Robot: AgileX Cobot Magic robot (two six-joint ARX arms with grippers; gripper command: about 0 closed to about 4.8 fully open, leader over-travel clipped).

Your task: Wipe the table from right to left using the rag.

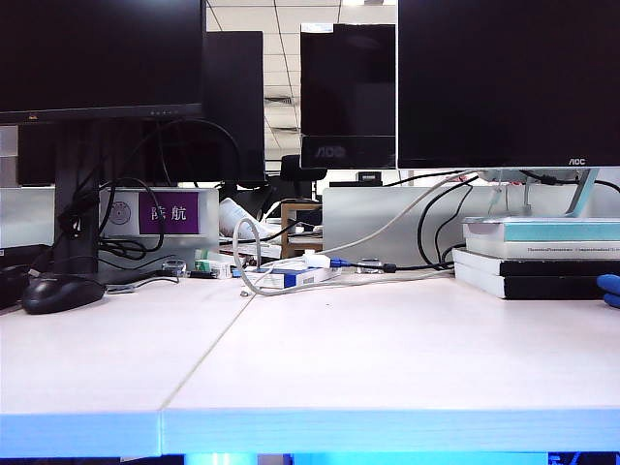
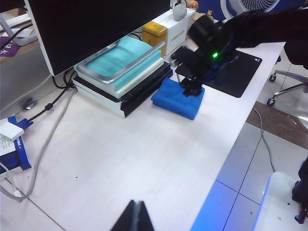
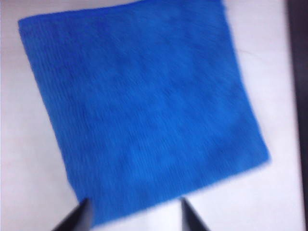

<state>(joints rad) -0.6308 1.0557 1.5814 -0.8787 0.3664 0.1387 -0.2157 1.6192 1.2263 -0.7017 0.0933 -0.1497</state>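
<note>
The rag point(image 2: 171, 98) is a folded royal-blue cloth lying flat on the white table point(image 2: 134, 154), beside a stack of books. In the exterior view only a blue sliver of the rag point(image 1: 610, 289) shows at the far right edge. My right gripper point(image 2: 191, 90) hangs just over the rag's far corner. In its own view the right gripper point(image 3: 136, 212) stands open, one fingertip point(image 3: 83, 214) over the rag's point(image 3: 144, 110) near edge and the other over bare table. My left gripper point(image 2: 136, 214) is shut and empty, well away from the rag over the table's middle.
A stack of books point(image 2: 120, 67) under a monitor stands against the rag's side. A black mat point(image 2: 236, 72) lies beyond it. Cables and a blue-white box point(image 2: 12, 151) lie at the back, a black mouse point(image 1: 60, 291) at the left. The table's front edge point(image 2: 226, 159) drops to floor.
</note>
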